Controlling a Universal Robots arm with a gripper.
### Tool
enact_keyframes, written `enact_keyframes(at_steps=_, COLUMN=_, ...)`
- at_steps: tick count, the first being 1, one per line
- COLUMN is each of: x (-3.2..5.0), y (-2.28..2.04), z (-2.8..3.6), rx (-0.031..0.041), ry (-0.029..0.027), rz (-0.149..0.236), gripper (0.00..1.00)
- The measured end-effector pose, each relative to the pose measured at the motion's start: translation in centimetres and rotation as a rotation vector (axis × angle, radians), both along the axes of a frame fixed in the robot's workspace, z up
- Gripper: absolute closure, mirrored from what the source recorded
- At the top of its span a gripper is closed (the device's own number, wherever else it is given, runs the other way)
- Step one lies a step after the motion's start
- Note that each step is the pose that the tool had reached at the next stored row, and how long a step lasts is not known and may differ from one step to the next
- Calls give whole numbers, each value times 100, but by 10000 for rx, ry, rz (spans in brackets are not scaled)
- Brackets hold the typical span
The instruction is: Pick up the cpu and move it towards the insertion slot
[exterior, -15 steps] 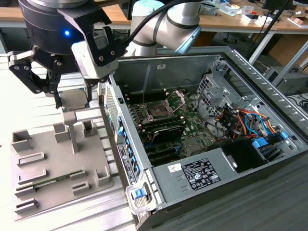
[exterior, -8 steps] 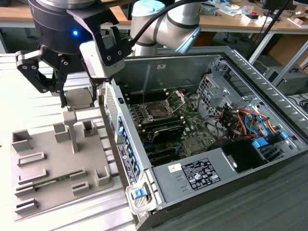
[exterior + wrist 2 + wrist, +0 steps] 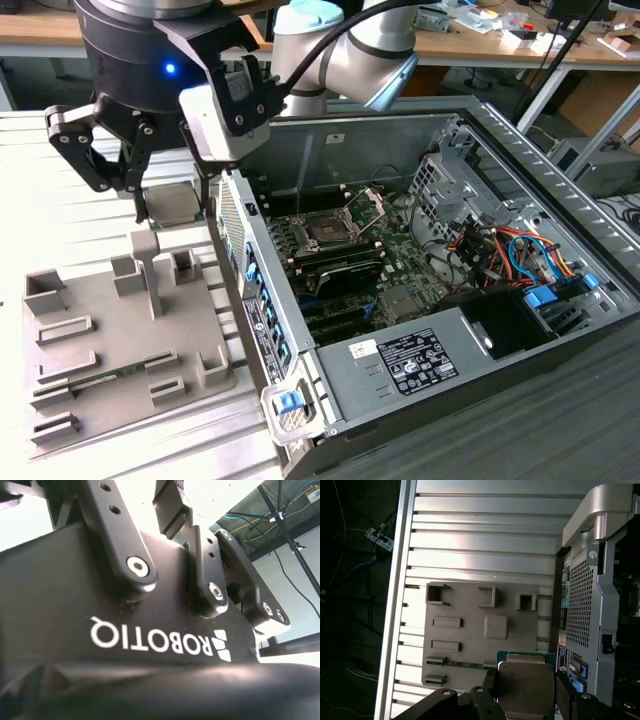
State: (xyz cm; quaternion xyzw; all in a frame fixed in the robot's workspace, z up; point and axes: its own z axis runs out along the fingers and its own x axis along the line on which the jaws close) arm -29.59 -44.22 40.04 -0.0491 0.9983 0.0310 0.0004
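One cpu (image 3: 172, 201) clamped in one claw (image 3: 174, 211), one insertion slot (image 3: 325, 232) well apart

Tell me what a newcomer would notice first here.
The big black gripper at the exterior view's upper left stands out, shut on the cpu over a grey tray's edge. To that view's right lies an open computer case with its motherboard bare. The insertion slot sits near the middle, its bracket apparently lifted.
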Motion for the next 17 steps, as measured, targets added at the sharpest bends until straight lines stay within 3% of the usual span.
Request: enact_keyframes(at_steps=17, x=199, y=0, z=0, rx=0, ry=0, rz=0, gripper=45)
